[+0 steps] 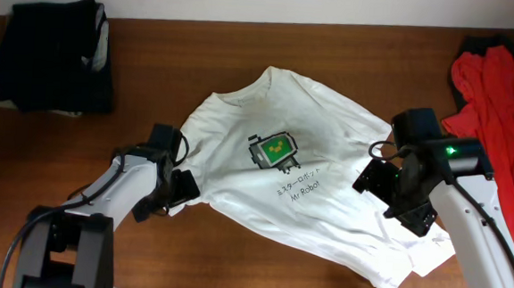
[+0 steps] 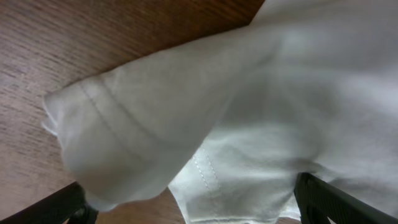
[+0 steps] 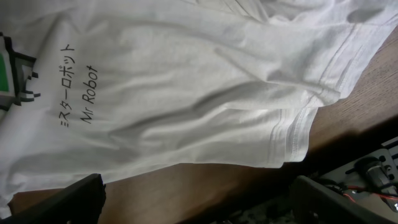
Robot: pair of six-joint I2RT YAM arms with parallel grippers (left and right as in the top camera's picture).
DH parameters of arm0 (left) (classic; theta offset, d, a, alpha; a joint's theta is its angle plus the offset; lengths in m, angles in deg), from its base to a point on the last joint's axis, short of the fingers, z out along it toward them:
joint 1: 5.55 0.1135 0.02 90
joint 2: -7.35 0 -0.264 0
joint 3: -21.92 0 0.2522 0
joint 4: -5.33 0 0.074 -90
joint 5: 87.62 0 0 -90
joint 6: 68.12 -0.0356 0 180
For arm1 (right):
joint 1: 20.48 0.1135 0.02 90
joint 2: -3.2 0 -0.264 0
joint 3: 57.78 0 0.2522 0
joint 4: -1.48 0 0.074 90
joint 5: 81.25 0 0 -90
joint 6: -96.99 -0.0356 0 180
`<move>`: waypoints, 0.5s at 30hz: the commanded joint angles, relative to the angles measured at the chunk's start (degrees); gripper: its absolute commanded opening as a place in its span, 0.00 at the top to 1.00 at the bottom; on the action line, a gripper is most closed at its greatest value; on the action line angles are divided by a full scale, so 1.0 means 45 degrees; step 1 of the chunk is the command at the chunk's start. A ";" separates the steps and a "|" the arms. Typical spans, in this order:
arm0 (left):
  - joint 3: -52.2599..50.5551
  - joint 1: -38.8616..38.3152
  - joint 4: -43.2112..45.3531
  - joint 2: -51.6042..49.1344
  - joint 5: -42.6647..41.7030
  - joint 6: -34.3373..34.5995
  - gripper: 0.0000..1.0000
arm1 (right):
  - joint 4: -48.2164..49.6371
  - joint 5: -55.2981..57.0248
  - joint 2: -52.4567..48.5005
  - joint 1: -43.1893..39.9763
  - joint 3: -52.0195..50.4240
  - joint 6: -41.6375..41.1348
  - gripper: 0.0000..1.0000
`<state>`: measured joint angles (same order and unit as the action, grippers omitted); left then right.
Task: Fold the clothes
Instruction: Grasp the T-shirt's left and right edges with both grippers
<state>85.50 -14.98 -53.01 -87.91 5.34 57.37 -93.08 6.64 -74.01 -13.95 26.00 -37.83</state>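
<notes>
The white T-shirt [image 1: 325, 202] lies spread out in the middle of the table [image 1: 200, 51], print side up. My left tool [image 2: 193, 214] is wide open over its left sleeve, gripping nothing. My right tool [image 3: 199, 208] is wide open near its bottom hem. Dark clothes [image 1: 52, 56] lie far left, and a red garment [image 1: 498, 83] far right.

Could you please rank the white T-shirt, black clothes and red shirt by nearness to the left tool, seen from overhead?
1. White T-shirt, beside the left tool.
2. Black clothes, back left.
3. Red shirt, far right.
</notes>
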 commanded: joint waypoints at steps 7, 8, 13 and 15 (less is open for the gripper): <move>-0.0151 -0.0039 0.0432 -0.0272 -0.0180 0.0121 0.78 | 0.0063 0.0287 0.0000 0.0044 -0.0588 -0.0112 0.01; -0.0151 -0.0039 0.0437 -0.0272 -0.0180 0.0121 0.88 | 0.0068 0.0287 0.0000 0.0058 -0.0636 -0.0117 0.01; -0.0151 -0.0024 0.0826 -0.0272 -0.0170 0.0126 0.99 | 0.0500 0.0131 0.0000 0.0053 -0.1821 -0.0262 0.01; -0.0151 0.0223 0.1059 -0.0272 -0.0170 0.0131 0.99 | 0.0986 -0.0325 0.0000 0.0053 -0.2463 -0.0257 0.01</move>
<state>85.48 -14.96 -49.93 -88.24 4.34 57.94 -90.45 6.46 -74.01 -13.95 18.17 -38.09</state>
